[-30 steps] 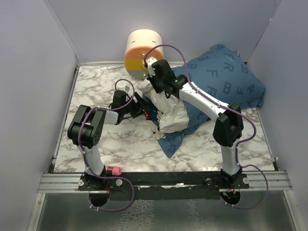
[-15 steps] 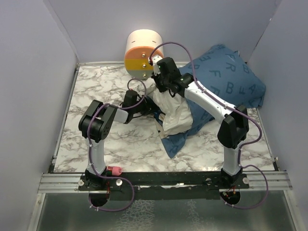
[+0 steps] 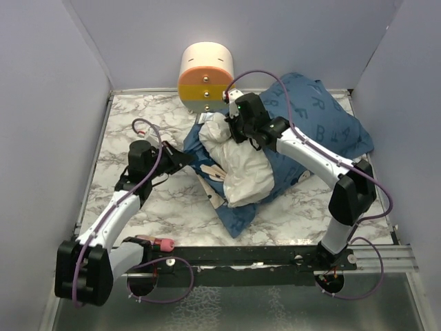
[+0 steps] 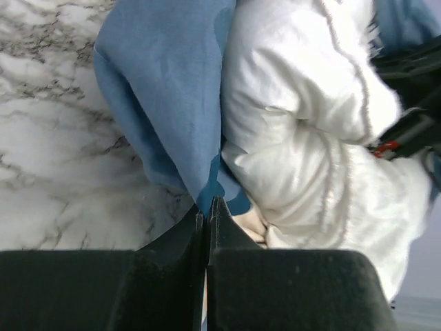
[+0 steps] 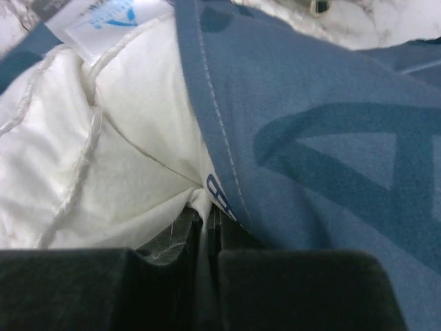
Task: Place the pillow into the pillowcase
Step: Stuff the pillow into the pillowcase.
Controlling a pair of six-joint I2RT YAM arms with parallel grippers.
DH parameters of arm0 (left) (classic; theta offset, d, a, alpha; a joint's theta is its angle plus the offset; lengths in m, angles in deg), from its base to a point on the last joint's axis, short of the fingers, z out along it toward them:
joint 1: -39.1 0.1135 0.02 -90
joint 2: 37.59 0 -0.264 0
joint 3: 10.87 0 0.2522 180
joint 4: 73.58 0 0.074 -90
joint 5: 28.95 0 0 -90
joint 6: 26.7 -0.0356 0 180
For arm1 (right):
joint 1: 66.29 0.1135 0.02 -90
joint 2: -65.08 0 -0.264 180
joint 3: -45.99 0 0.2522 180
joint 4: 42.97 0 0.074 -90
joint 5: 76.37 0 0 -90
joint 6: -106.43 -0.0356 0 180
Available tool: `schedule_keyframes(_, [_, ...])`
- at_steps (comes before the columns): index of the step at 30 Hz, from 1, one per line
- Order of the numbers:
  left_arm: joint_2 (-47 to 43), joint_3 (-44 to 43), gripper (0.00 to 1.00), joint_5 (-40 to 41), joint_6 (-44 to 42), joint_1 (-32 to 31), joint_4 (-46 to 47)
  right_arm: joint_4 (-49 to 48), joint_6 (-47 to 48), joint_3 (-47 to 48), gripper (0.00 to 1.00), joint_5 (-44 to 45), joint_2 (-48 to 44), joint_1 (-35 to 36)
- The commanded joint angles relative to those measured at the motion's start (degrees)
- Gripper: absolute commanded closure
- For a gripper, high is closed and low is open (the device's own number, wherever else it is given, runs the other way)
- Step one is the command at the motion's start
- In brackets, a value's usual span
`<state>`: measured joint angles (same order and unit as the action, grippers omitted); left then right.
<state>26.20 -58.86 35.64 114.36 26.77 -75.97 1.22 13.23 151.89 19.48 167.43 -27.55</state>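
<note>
Marble table [image 3: 138, 117], pillow [image 3: 244, 169] half inside pillowcase [image 3: 324, 127]; left gripper [image 4: 207, 210] pinching its hem, right gripper [image 5: 207, 207] pinching the pillow

A cream-and-orange cylinder [image 3: 206, 76] sits at the far edge of a white marble-patterned table [image 3: 138, 127] veined in grey. Directly behind the cylinder rises a plain back wall [image 3: 289, 34], pale lavender-grey (the same matte tint as the panels on either flank). One side wall [image 3: 41, 138] slants away to the cylinder's left and another [image 3: 413, 103] to its right, boxing the table in. At the table edge farthest from the cylinder runs a silver metal rail [image 3: 89, 261], and beyond that lies a grey, faintly shiny surface [image 3: 241, 307]. The light is soft and even.
</note>
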Motion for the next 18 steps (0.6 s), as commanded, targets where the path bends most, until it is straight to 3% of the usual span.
schedule_keyframes(1, [-12.95, -4.21, 1.00, 4.42, -1.42, 5.91, -8.09, 13.91, 0.19, -10.46, 0.99, 11.59, 4.09, -4.64])
schedule_keyframes(4, [-15.32, -8.16, 1.00, 3.32, -2.09, 6.10, -11.94, 15.86, -0.31, -12.73, 0.99, 11.87, 5.51, -4.98])
schedule_keyframes(7, [-17.34, -7.65, 1.00, 0.00, 1.28, 6.10, -9.76, 15.35, -0.23, -14.50, 0.98, 11.16, 5.81, -5.08])
schedule_keyframes(10, [-18.97, -3.54, 1.00, -3.16, 4.99, 6.10, -4.28, 14.35, 1.22, -14.04, 0.89, 2.79, 4.03, -5.08])
schedule_keyframes(11, [-19.34, -2.08, 1.00, -3.89, 6.14, 6.10, -2.58, 13.60, 2.33, -12.91, 0.85, -3.80, 2.41, -5.08])
schedule_keyframes(12, [-19.43, -0.72, 1.00, -4.63, 6.41, 6.10, -1.75, 12.17, 3.95, -12.04, 0.78, -15.91, -0.04, -5.08])
schedule_keyframes(14, [-18.51, 0.56, 1.00, -7.07, 5.99, 6.06, -0.30, 6.69, 3.96, -10.73, 0.56, -30.61, -5.76, -4.93])
schedule_keyframes(16, [-17.51, 1.55, 1.00, -9.02, 5.99, 6.01, 1.55, -0.41, 1.18, -9.83, 0.31, -37.22, -10.80, -4.35])
schedule_keyframes(18, [-17.13, 2.55, 1.00, -9.51, 5.96, 5.97, 2.43, -2.90, -0.19, -6.03, 0.21, -40.56, -12.77, -3.89])
